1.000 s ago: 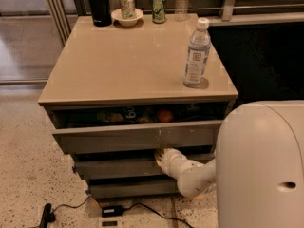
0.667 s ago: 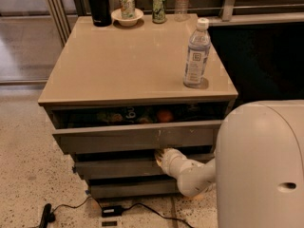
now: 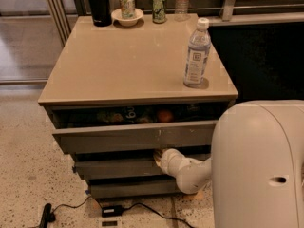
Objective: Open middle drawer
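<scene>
Where the robot's white hand (image 3: 160,157) meets the upper edge of the plain grey middle drawer front (image 3: 114,168), its grip state cannot be told. Below the tan bench (image 3: 118,65) front edge, this drawer seems barely drawn out; most pulling remains.

Robot gripper (image 3: 158,156) at the middle drawer (image 3: 116,168) of a three-drawer cabinet.
The white gripper sits at the top edge of the grey middle drawer front, just below the partly open top drawer (image 3: 133,137). A water bottle (image 3: 196,53), two cans and a black flask (image 3: 98,4) stand on the tan cabinet top (image 3: 123,65).
</scene>
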You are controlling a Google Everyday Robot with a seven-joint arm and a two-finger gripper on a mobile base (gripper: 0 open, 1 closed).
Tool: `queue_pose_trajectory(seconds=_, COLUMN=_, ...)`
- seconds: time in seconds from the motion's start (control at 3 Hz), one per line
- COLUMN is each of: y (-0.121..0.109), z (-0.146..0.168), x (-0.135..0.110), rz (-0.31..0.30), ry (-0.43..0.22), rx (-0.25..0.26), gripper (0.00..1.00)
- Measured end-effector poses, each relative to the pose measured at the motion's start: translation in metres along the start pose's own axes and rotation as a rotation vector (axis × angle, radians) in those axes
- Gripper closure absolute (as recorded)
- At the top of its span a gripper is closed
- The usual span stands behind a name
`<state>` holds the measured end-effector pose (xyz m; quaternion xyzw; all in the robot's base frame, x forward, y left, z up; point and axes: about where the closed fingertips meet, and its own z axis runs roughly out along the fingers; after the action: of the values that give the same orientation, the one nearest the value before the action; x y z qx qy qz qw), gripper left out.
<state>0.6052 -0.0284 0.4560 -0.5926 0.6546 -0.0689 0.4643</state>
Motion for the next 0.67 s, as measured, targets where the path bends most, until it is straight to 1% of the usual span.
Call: queue_pose_trajectory(seconds=0.67, y=0.0038, z=0.0067, x=0.0021, rz=-0.008, ry=0.005, rx=-0.018, gripper=1.00)
